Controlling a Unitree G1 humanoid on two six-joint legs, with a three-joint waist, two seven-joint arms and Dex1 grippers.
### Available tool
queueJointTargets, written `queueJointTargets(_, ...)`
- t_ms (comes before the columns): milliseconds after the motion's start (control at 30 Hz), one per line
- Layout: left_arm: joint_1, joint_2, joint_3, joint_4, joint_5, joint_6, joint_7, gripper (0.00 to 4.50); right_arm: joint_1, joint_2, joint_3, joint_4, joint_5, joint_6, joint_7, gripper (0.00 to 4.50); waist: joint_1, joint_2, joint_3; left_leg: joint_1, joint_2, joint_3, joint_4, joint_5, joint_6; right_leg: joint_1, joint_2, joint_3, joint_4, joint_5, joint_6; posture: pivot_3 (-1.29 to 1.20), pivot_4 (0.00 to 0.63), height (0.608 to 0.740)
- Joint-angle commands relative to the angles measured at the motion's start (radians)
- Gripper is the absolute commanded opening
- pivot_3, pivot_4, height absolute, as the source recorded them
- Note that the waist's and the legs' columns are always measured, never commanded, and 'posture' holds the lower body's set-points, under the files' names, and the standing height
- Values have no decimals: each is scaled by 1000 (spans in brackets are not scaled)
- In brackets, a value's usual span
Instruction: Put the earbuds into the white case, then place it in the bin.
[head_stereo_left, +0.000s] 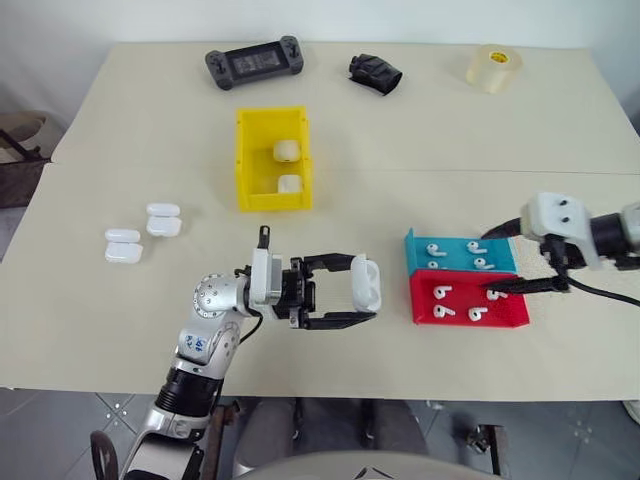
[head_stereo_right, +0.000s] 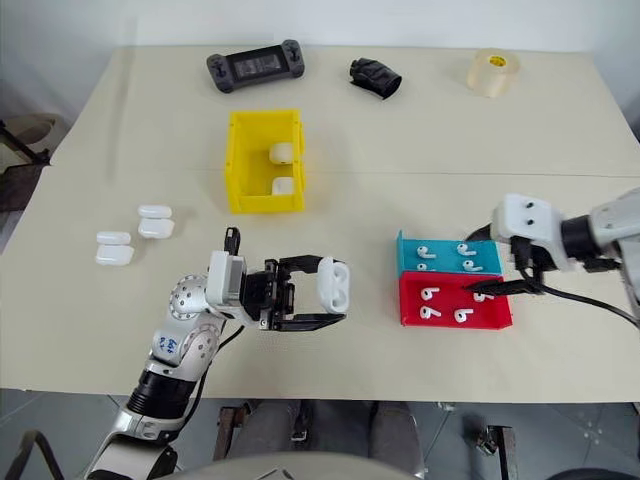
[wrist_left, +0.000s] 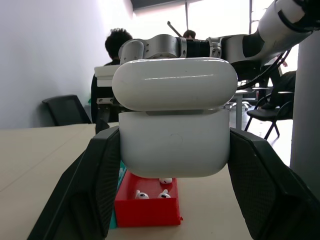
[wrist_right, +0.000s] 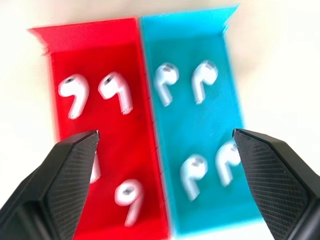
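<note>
My left gripper is shut on a white case, held above the table's near middle, its lid standing open. Several earbuds lie in a red tray, and several more earbuds in the blue tray beside it. My right gripper hangs open over both trays with nothing between its fingers. The yellow bin stands farther back at the centre, with two white cases inside.
Two more white cases lie on the table at the left. Along the far edge are a black game controller, a black crumpled object and a tape roll. People sit behind the table in the left wrist view.
</note>
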Motion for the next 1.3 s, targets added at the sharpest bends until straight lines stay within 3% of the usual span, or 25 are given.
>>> queueJointTargets(33,-9,-20,-18,17,-10,-32,-32,2782,142,-31,-172,-112,62,47,-28,4468,-1,0,0,0,0,0,0,0,0,0,0,0,0,0,0,0,150,740)
queueJointTargets(200,-15,-45,-31,42,-14,-38,-57,2782,408,-1,-389,-278,97,105,-58,4468,0,0,0,0,0,2,0,0,0,1,0,0,0,0,0,0,150,740)
queueJointTargets(333,-25,-58,-33,57,-16,-37,-64,2782,523,31,-457,-412,142,175,-88,4468,-5,0,0,1,1,2,0,0,0,1,1,1,0,0,0,0,150,740)
queueJointTargets(500,-34,-72,-36,63,-15,-31,-69,2782,549,20,-350,-466,71,137,-162,4468,-3,0,0,1,0,2,0,0,0,1,0,1,0,0,0,0,150,740)
queueJointTargets(800,-25,-73,-51,29,-17,-7,-69,2782,406,-17,-94,-367,-87,-85,-176,4468,-4,0,0,1,0,2,1,0,1,1,0,1,0,0,0,0,150,740)
queueJointTargets(1067,-8,-69,-56,-15,-15,17,-36,2782,306,-20,11,-277,-143,-169,-165,4468,-4,0,0,1,0,1,1,0,1,1,0,1,0,0,0,0,150,740)
queueJointTargets(1167,-5,-67,-56,-25,-14,23,-25,2782,285,-21,30,-245,-152,-190,-156,3869,-5,0,0,1,0,1,1,0,1,1,0,1,0,0,0,0,150,740)
queueJointTargets(1267,0,-63,-56,-36,-14,28,-16,2782,272,-23,41,-226,-161,-209,-151,2893,-4,0,0,1,0,1,1,0,1,1,0,1,0,0,0,0,150,740)
queueJointTargets(1300,3,-61,-56,-41,-14,30,-12,2782,267,-23,44,-219,-166,-217,-150,2893,-5,0,0,1,0,1,1,0,1,1,0,1,0,0,0,0,150,740)
